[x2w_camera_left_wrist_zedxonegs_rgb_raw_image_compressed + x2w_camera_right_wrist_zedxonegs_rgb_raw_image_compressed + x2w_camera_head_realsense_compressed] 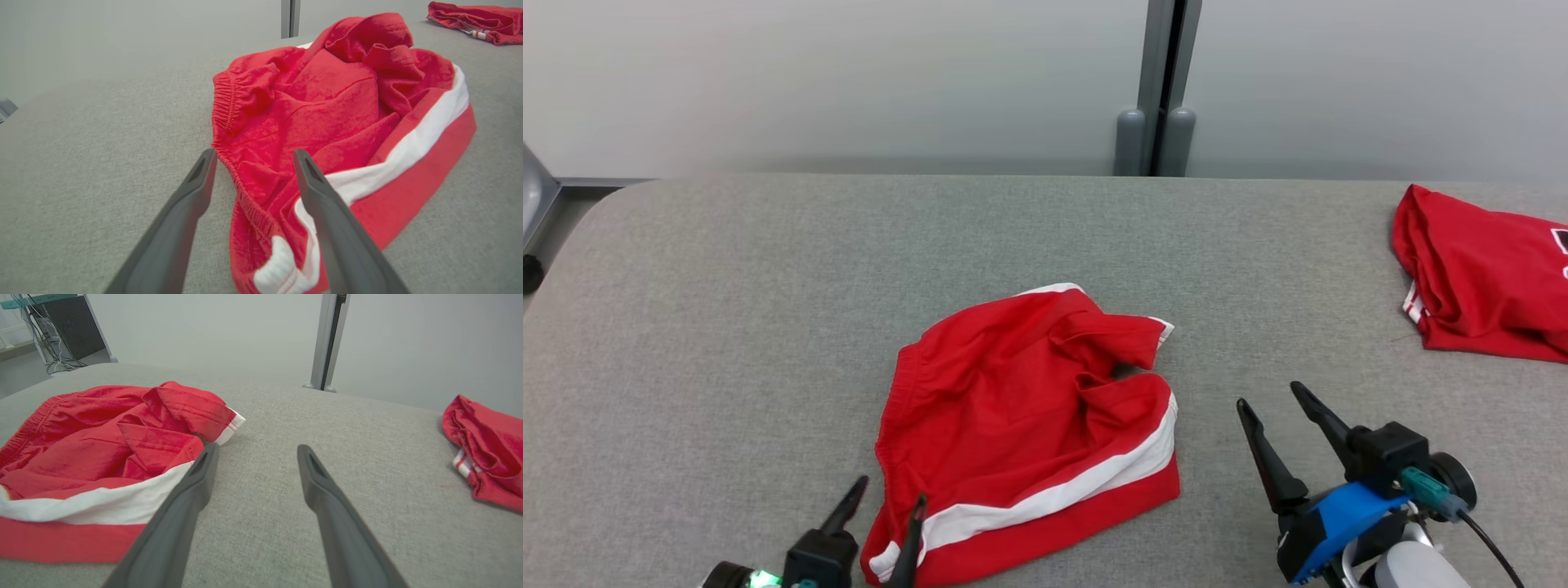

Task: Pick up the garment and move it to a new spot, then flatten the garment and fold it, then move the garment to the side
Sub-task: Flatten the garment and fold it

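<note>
The garment (1021, 425) is a pair of red shorts with a white side stripe, lying crumpled in the middle of the grey table (727, 327). The left wrist view shows its elastic waistband (229, 106) and stripe; in the right wrist view the garment (106, 457) lies to the left. My left gripper (890, 494) stands open at the garment's near left corner, and that corner (265, 204) lies between its fingers. My right gripper (1267, 394) stands open over bare table to the right of the garment, holding nothing.
A second red garment (1478, 278) lies bunched at the table's far right edge, also in the right wrist view (486, 453). A grey post (1160, 90) stands behind the table against the pale wall. The table's rounded left corner is at the far left.
</note>
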